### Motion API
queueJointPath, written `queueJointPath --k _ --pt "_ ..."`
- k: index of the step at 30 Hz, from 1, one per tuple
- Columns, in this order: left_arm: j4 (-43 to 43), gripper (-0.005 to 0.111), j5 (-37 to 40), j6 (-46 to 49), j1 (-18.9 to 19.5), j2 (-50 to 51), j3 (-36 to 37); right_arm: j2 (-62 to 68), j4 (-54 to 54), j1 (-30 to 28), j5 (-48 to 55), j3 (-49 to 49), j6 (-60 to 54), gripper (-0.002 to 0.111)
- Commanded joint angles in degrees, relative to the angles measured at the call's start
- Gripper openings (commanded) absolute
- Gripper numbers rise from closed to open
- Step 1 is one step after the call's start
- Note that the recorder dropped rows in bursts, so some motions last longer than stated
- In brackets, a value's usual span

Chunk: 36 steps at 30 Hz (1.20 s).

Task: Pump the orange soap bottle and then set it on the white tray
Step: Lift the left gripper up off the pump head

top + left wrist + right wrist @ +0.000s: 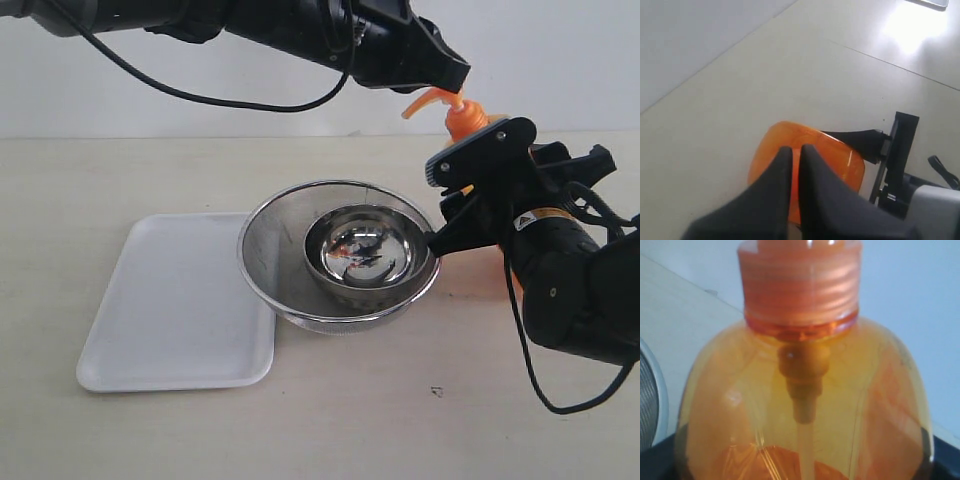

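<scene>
1. The orange soap bottle (466, 122) stands upright just beside the wire mesh bowl (270, 270), not on the white tray (170, 310).
2. The right gripper (470, 190) is clamped on the bottle's sides.
3. The left gripper (796, 150) has its fingers almost together, right at the pump top.
4. The tray lies on the bowl's other side.
5. A small steel bowl (365, 250) sits inside the mesh one.

tray (170, 310) left of large bowl (268, 262), small bowl (395, 245) inside it, bottle (465, 120) right

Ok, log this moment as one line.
left gripper shut over pump | right gripper gripping soap bottle | tray without bottle
</scene>
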Motion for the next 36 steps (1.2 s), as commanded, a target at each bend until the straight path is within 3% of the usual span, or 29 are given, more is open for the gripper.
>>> queueJointPath --k 1,26,36 --pt "5.47 0.005 5.28 -0.25 -1.99 -0.01 2.10 -0.26 -6.67 1.12 3.18 -0.65 2.74 0.000" --pt "6.71 0.005 4.14 -0.25 -1.90 -16.70 2.10 -0.26 -3.67 1.12 1.54 -0.65 2.18 0.000" --pt "16.58 0.005 2.80 -7.16 -1.90 -21.67 2.10 -0.26 -1.08 1.12 -0.47 -0.65 4.81 0.000"
